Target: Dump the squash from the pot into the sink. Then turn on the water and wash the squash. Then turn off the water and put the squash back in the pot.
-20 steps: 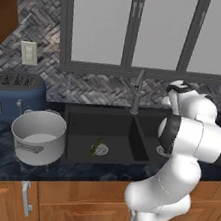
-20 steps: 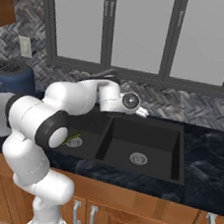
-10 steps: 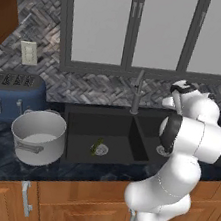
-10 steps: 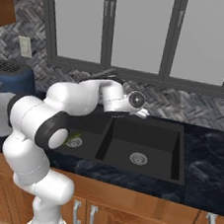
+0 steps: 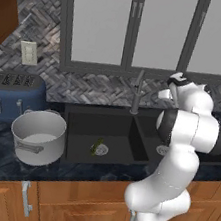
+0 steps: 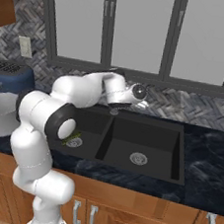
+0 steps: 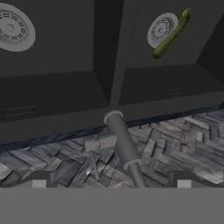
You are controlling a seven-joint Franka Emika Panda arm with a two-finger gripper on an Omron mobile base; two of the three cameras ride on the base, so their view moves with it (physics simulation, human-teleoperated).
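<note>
The green squash (image 7: 171,34) lies on the floor of the black sink (image 5: 83,122), beside a round silver drain (image 7: 161,29); it is in the left basin (image 5: 96,147) and shows just past my arm (image 6: 71,139). The empty light-grey pot (image 5: 37,136) stands upright on the counter left of the sink. My gripper (image 7: 111,181) hovers over the back of the sink at the dark faucet (image 7: 124,144), open, with the faucet's stem beyond its spread fingertips. From the base, the gripper (image 5: 161,94) is just right of the faucet (image 5: 137,91). No water runs.
A blue toaster (image 5: 13,94) stands behind the pot against the tiled wall. The second basin holds just its drain (image 6: 138,158). Windows (image 5: 136,25) rise behind the sink, and dark counter (image 6: 209,146) stretches to the right.
My hand has crept a little closer to the faucet and slightly upward. The squash and the pot have stayed where they were.
</note>
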